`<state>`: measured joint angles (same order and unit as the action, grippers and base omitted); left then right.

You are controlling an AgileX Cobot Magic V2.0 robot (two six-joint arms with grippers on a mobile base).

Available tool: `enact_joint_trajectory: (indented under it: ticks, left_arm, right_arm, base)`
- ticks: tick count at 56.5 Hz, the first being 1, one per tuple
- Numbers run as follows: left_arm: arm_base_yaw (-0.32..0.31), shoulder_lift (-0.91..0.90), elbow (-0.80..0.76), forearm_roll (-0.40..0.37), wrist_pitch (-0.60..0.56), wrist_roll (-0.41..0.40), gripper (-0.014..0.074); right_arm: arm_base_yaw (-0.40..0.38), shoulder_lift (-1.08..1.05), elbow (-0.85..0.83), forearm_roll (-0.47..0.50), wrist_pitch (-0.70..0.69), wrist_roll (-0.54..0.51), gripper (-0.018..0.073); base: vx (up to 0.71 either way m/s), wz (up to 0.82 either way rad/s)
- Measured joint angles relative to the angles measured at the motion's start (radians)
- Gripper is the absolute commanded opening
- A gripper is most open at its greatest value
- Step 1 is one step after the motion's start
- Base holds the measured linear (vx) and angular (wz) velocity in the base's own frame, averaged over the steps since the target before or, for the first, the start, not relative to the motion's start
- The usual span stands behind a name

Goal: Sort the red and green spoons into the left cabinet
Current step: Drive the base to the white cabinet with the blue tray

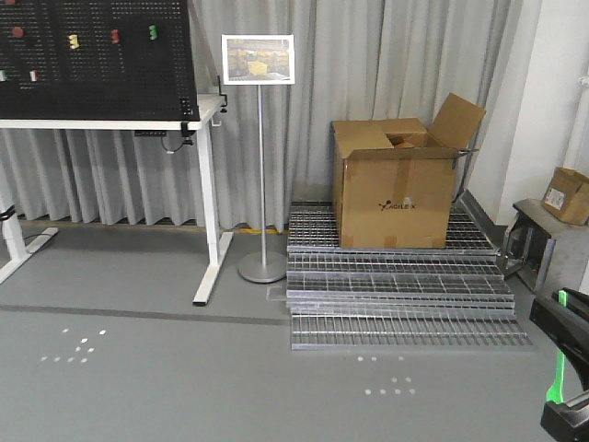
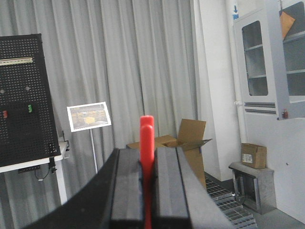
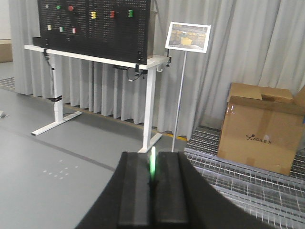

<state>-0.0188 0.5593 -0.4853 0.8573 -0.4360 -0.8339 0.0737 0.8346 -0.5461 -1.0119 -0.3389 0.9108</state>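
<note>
Left hand point(image 2: 147, 151) hides most of red spoon point(image 2: 147, 131) (right hand point(image 3: 152, 154), green spoon point(image 3: 152, 166)).

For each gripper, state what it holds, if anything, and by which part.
Left gripper: red spoon, pinched along its slim shaft. Right gripper: green spoon, likewise by the shaft. Only the green bowl shows, in part.

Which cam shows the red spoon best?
Left wrist view: the red spoon stands upright, clamped in the left end effector, its tip clear against the curtain. Front and right wrist views don't show it.
</note>
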Motion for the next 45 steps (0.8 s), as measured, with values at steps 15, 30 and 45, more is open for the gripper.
enact_joint_trajectory:
  ticks: [15,30,45]
  left_arm:
    - [0.0,0.0,0.0,0.0,0.0,0.0,0.0031]
    - [0.0,0.0,0.0,0.0,0.0,0.0,0.0031]
    - [0.0,0.0,0.0,0.0,0.001,0.0,0.0031]
  right_arm:
    - [0.0,0.0,0.0,0.0,0.0,0.0,-0.0006]
    - [0.0,0.0,0.0,0.0,0.0,0.0,-0.0006]
    - [0.0,0.0,0.0,0.0,0.0,0.0,-0.0006]
  base:
    - [0.6,-0.11]
    - [0.57,-0.15]
    - [0.55,-0.25]
